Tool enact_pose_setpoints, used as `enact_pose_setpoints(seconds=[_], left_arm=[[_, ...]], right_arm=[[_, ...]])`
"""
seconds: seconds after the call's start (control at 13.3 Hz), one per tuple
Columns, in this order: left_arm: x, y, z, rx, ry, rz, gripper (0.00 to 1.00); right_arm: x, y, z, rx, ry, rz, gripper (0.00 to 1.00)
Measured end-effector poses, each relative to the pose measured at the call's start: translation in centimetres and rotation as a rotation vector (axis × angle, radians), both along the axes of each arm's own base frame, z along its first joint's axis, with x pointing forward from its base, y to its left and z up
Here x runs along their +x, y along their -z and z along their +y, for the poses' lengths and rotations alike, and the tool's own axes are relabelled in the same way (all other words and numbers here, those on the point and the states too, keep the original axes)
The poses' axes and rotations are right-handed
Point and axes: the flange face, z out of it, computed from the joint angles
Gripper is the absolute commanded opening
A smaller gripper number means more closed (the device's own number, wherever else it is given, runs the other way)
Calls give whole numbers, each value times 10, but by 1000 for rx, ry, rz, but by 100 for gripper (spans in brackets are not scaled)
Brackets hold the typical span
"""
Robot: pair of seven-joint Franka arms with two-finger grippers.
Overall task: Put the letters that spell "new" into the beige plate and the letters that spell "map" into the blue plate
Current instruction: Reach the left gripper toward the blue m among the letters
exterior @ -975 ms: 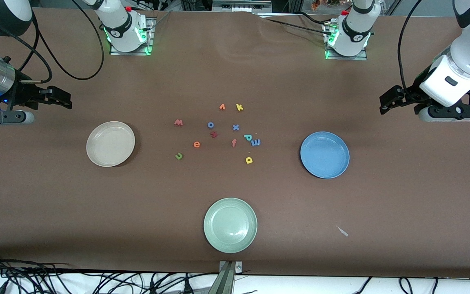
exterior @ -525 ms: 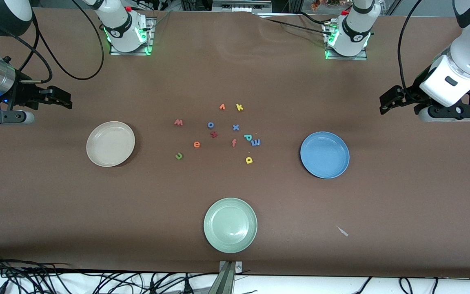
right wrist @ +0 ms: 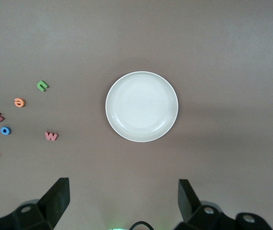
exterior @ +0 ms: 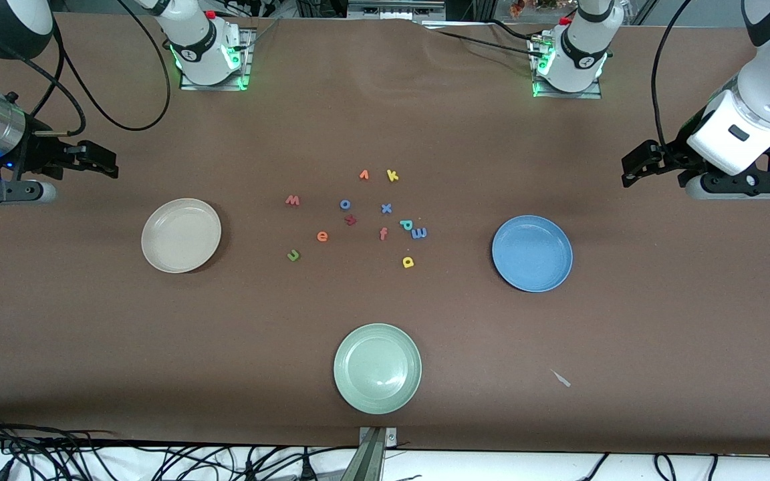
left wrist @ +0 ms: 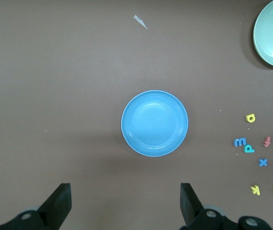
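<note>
The green n [exterior: 293, 254], orange e [exterior: 322, 236] and pinkish-red w [exterior: 293, 200] are scattered mid-tabletop near the empty beige plate [exterior: 181, 235]; the blue m [exterior: 419, 233], teal p [exterior: 406, 224] and yellow a [exterior: 408, 262] are grouped near the empty blue plate [exterior: 532, 253].

surface: brown table cover [exterior: 559, 414] | front edge: tangled black cables [exterior: 158, 461]

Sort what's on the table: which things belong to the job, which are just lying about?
Job: green n, orange e, pink w, beige plate; blue m, yellow a, teal p, blue plate.
Lying about: green plate, k, o, x, f.
</note>
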Motion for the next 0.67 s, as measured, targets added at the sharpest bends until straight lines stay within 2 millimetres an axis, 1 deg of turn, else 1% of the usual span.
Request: enact_pose_setpoints(seconds=[0.38,0.45,0.67], left_arm=[[-10,4,-22,7,55,53,100],[-11,4,-26,0,94,56,100],[-16,8,-37,-30,309,82,100]], right_arm=[[0,0,0,0,0,0,100],[0,0,0,0,0,0,100],[0,0,0,0,0,0,100]])
